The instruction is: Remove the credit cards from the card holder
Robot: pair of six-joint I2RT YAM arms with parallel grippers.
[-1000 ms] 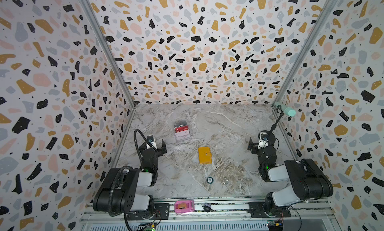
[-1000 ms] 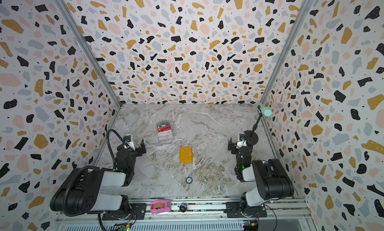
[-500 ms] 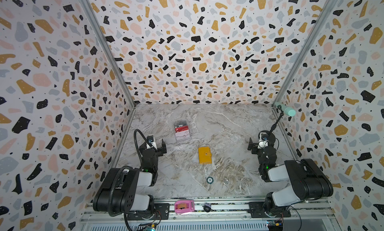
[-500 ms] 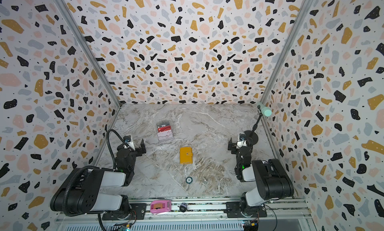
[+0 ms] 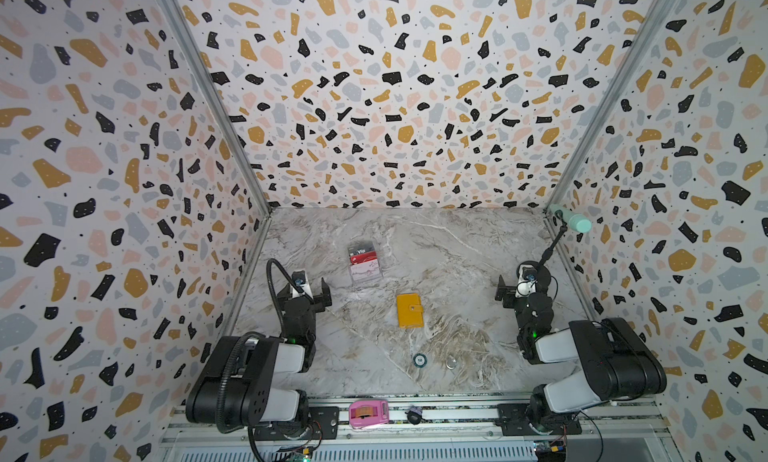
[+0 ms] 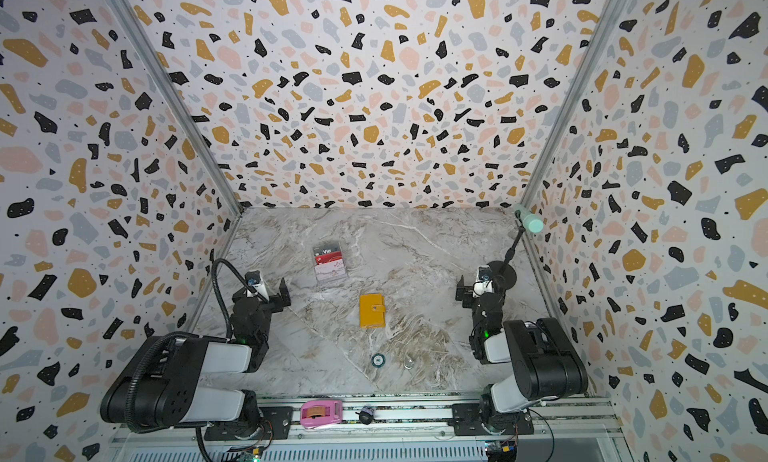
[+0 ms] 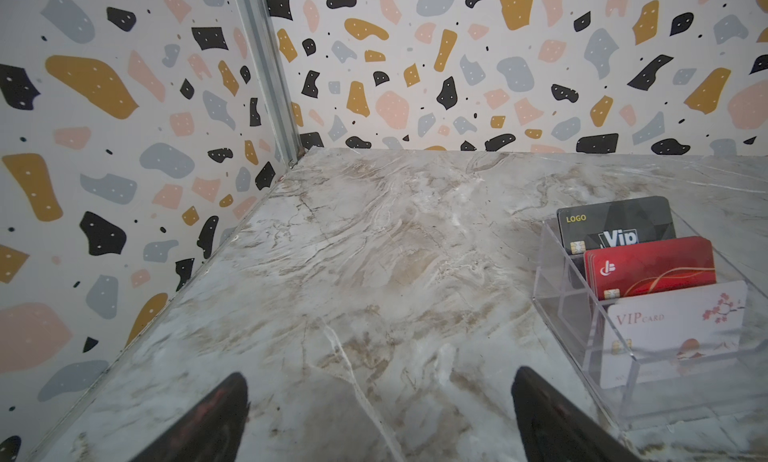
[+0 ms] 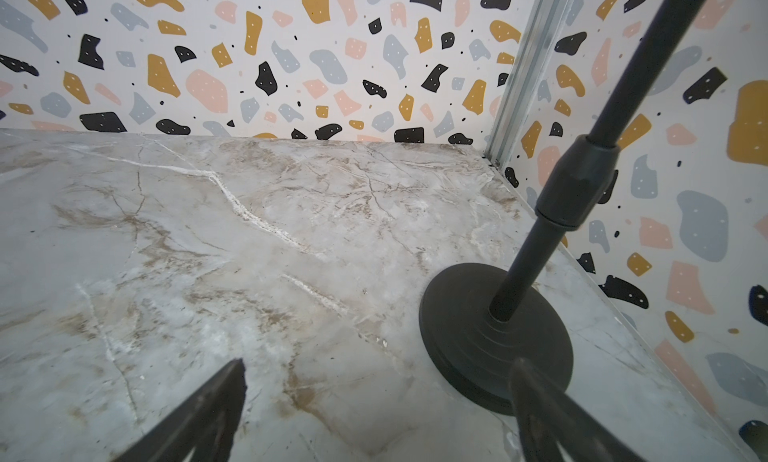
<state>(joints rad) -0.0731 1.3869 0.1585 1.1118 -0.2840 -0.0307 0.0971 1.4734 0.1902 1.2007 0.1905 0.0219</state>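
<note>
The mustard-yellow card holder (image 5: 409, 311) (image 6: 372, 310) lies shut on the marble table, snap tab fastened, its inside hidden. Three credit cards stand upright in a clear acrylic stand (image 5: 365, 275) (image 7: 557, 281) behind it: a black "Vip" card (image 7: 615, 227), a red card (image 7: 652, 268) and a white card (image 7: 673, 331). My left gripper (image 5: 305, 289) (image 7: 378, 381) is open and empty, low at the table's left, with the stand just beside it. My right gripper (image 5: 521, 287) (image 8: 376, 368) is open and empty at the right, well apart from the card holder.
A black microphone stand base (image 8: 494, 335) sits right by my right gripper, its pole leaning to a teal head (image 5: 573, 222) at the right wall. A round chip (image 5: 419, 359) and a small ring (image 5: 451, 362) lie near the front. A pink object (image 5: 368, 413) rests on the front rail.
</note>
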